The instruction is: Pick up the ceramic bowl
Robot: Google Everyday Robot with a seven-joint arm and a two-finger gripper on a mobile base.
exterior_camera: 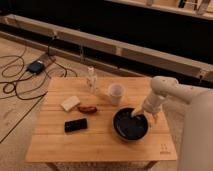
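Looking at my feed right now: the black bowl [129, 127] is sitting upright on the wooden table [100, 145], toward the right side and closer to the front edge. It's easily the biggest dish on there. The arm [165, 87] comes in from the right and bends down, so the gripper [142, 115] is right at the bowl's back-right rim. It looks like it's touching or just over the rim, but I honestly can't tell from this angle whether it's clamped on or loose.

Just behind the bowl and a bit left is a white cup [115, 93], standing upright, close to it but not touching. Further left there's a small reddish-brown thing [87, 108], with a pale block [70, 103] next to it. A flat black rectangle [75, 125] lies in front of those. A little clear bottle-ish thing [91, 79] stands near the back edge. Off the table, cables [15, 75] and a blue box [36, 66] are on the floor to the left.
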